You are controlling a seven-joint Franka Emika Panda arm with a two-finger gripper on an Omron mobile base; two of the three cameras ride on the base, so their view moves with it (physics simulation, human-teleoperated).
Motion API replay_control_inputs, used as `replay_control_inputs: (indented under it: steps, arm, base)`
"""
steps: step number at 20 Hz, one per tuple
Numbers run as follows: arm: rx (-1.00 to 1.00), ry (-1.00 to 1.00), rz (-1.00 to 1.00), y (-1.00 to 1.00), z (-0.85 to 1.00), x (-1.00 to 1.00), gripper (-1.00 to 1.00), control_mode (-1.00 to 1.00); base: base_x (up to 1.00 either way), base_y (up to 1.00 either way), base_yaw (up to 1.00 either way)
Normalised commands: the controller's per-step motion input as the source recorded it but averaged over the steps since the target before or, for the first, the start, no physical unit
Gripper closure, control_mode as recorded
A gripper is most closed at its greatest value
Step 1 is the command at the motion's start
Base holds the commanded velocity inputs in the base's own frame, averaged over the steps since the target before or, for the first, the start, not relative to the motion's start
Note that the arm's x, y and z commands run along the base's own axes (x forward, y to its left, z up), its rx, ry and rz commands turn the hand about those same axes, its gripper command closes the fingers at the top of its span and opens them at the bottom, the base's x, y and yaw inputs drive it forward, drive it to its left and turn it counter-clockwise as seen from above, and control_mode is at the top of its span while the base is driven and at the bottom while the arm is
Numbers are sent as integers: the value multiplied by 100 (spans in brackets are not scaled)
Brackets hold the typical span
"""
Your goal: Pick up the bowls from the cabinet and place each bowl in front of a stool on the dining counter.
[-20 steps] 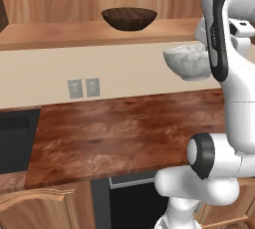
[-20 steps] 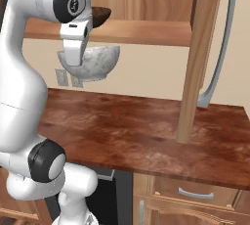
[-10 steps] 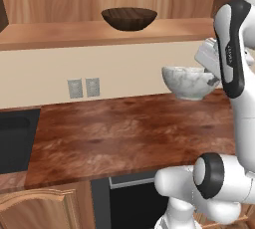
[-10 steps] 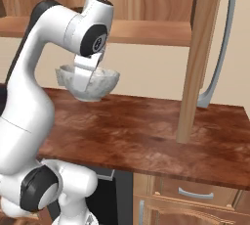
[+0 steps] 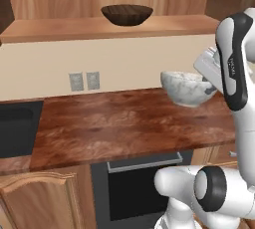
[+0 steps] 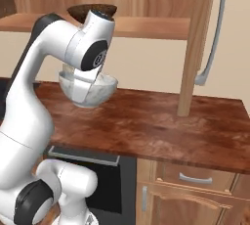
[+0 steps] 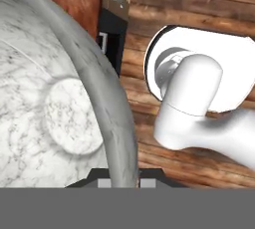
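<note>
The tool grips the rim of the speckled stone-look bowl, holding it in the air above the reddish-brown table. The dark wooden bowl sits on the cabinet shelf, far left.

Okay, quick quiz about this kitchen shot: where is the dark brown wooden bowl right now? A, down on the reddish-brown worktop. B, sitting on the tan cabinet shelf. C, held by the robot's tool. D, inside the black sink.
B: the dark brown wooden bowl sits on the cabinet shelf, while the tool holds the speckled stone-look bowl by its rim above the worktop.
</note>
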Motion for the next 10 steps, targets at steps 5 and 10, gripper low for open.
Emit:
replay_control_inputs:
  steps: [5,10]
  arm:
    - [0,0,0,0,0,0,100,100]
    - [0,0,0,0,0,0,100,100]
  base:
    - [-100,28,32]
    - [-46,25,84]
